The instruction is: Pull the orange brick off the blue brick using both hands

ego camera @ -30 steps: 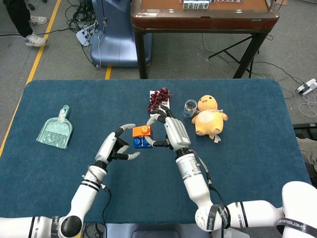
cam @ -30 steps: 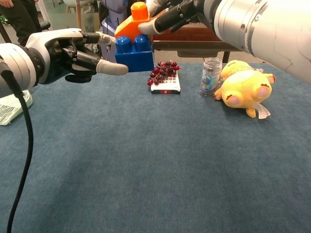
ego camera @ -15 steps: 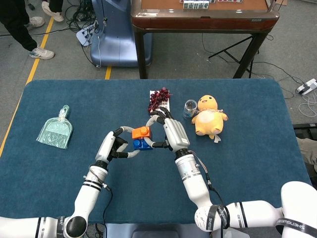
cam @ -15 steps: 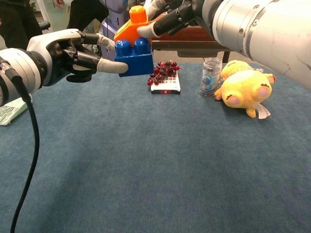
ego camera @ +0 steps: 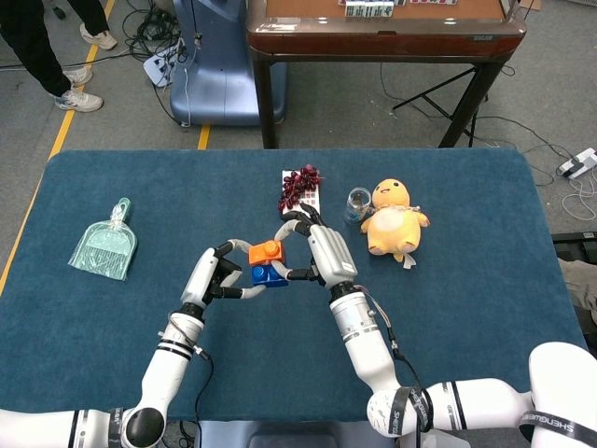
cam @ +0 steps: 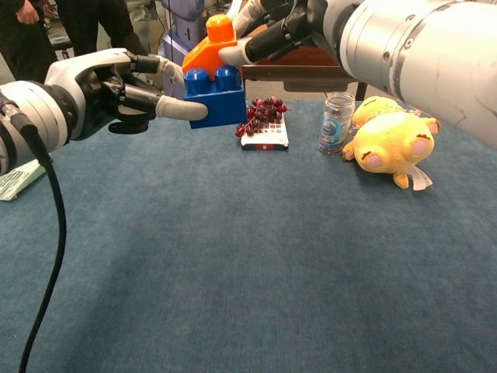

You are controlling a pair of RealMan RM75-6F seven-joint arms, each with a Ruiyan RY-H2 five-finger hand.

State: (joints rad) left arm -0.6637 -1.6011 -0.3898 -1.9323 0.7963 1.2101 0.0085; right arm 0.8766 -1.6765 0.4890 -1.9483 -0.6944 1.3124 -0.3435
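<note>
Chest view is showing the fingertips (cam: 186, 110) of the left hand (cam: 116, 89) being pressed against the near-left face of the blue brick (cam: 217, 97), so that brick is being gripped from its left side, while the fingertips (cam: 233, 53) of the right hand (cam: 283, 23) are being closed on the sloped upper part of the orange brick (cam: 210, 48), which is being held there from the right. Both bricks are being carried together above the table (cam: 248, 264), the orange one seated and slightly tilted on top of the blue one, in front of and to the left of the grape bunch (cam: 264, 113). As a judgement, the bricks are being taken for light, rigid, smooth plastic parts joined by a stud fit: a firm pinch on flat side faces is being called for, since glossy walls could slip, and a tilting peel is likely to free the joint more easily than a straight pull. From the head view, the left hand (ego camera: 216, 278) and right hand (ego camera: 322, 254) are being brought in from opposite sides of the blue brick (ego camera: 270, 273), with both forearms angling up from the near table edge.
</note>
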